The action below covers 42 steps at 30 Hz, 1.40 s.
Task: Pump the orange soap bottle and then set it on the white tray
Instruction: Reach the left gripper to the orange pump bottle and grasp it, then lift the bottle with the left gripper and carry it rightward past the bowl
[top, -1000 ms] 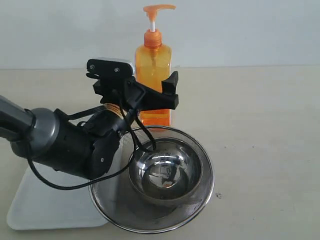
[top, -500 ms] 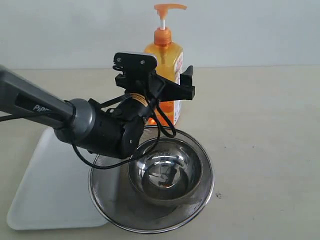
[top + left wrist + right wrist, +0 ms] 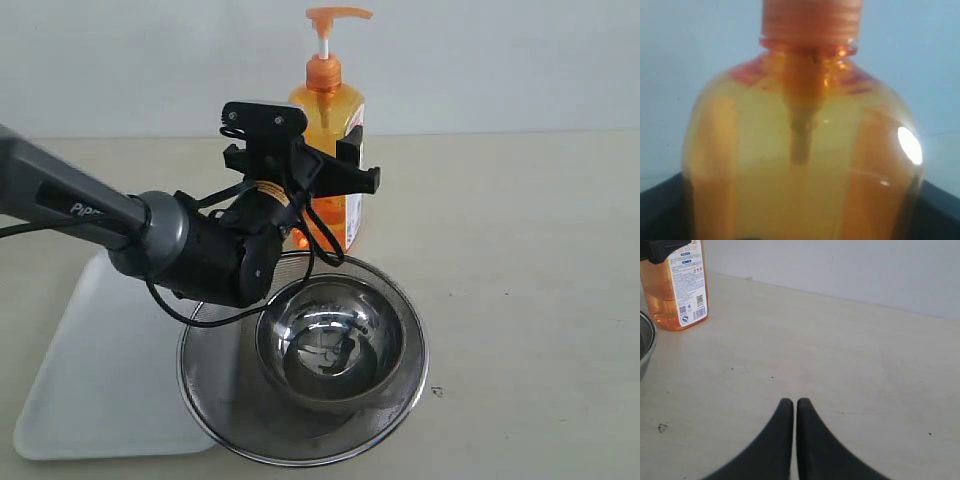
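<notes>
The white tray (image 3: 90, 370) is seen behind the left gripper (image 3: 322, 165), under its arm. The orange soap bottle (image 3: 328, 108) is bracketed upright between that gripper's jaws, off the tray; whether it is clamped cannot be told. The right gripper (image 3: 792, 402) is seen closed, empty, well apart. Placing is judged undone; pumping unconfirmed.

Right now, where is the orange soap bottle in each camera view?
Exterior view: the orange soap bottle stands upright at top centre, behind the steel strainer.
Left wrist view: the bottle fills almost the whole picture, very close.
Right wrist view: the bottle is in the picture's upper left corner, label facing the camera.
Shared landmark: the strainer, also at the right wrist picture's left edge; not in the left wrist view.
</notes>
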Each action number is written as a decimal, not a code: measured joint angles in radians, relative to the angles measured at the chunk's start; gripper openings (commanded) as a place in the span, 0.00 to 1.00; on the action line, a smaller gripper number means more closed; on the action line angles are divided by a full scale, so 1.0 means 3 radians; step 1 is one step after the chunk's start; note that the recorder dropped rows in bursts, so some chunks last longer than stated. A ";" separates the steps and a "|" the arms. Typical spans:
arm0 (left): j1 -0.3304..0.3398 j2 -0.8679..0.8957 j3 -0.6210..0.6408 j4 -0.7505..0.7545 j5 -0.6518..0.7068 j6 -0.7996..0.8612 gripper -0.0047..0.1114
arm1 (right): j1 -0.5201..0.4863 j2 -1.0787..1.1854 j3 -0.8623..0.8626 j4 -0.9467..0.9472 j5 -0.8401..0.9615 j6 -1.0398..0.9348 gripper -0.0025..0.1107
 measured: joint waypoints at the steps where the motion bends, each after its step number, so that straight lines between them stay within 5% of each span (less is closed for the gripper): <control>1: 0.0000 0.0000 0.0000 0.0007 0.0000 0.0007 0.09 | 0.0000 0.0000 0.0000 0.0000 0.0000 0.0000 0.02; 13: 0.0015 -0.0090 -0.0101 0.0504 0.0268 -0.0143 0.08 | 0.0000 0.0000 0.0000 0.0000 0.0000 0.0000 0.02; 18: 0.0013 -0.0561 -0.0106 0.0905 0.0542 -0.0456 0.08 | 0.0000 0.0000 0.0000 0.0000 0.0000 0.0000 0.02; 23: 0.0013 -0.0998 -0.0108 0.1884 0.0996 -0.1288 0.08 | 0.0000 0.0000 0.0000 0.0000 0.0000 0.0000 0.02; 32: -0.0008 -0.1373 -0.0101 0.3709 0.1141 -0.2761 0.08 | 0.0000 0.0000 0.0000 0.0000 0.0000 0.0000 0.02; 37: -0.0178 -0.1282 -0.0094 0.4030 0.1020 -0.2902 0.08 | 0.0000 0.0000 0.0000 0.0000 0.0000 0.0000 0.02; 42: -0.0390 -0.1170 -0.0094 0.3833 0.0839 -0.2797 0.08 | 0.0000 0.0000 0.0000 -0.0007 0.0000 0.0000 0.02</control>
